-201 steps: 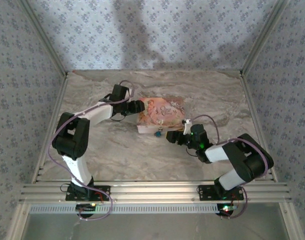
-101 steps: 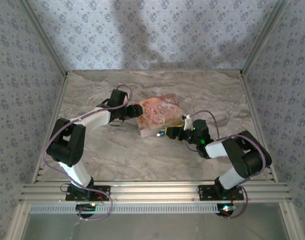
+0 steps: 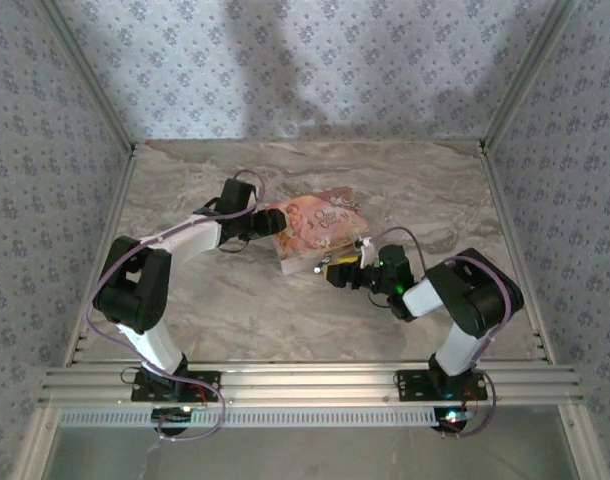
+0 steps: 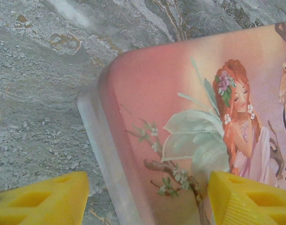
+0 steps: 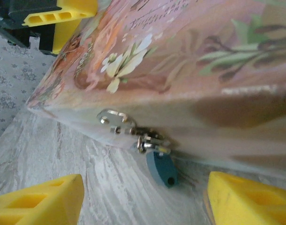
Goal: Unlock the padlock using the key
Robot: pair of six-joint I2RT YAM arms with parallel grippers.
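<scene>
Nearest the right wrist camera, the right gripper (image 5: 144, 185) stood wide open. Its two yellow fingers (image 5: 40, 201) sat at the bottom corners of the view, with nothing between them but bare marbled table (image 5: 77, 154). Just past the fingertips, a little right of the midline between them, hung the padlock (image 5: 161, 169). It was a small teal-blue body with a dark hole near its lower end, its tip at or just above the table and apart from both fingers. Its shackle ran up into a silver hasp (image 5: 117, 119) fixed to the front wall of the pink box (image 5: 190, 56), whose illustrated lid rose beyond. At the box's far corner showed one yellow finger of the left gripper (image 4: 147, 187). From the left wrist, that gripper's jaws stood well apart too. One finger hung over the table beside the box's rounded corner, the other over the red-haired figure painted on the lid. Whether either touched the box could not be told. From above, the left gripper sat at the box's left end and the right gripper at its near side.
</scene>
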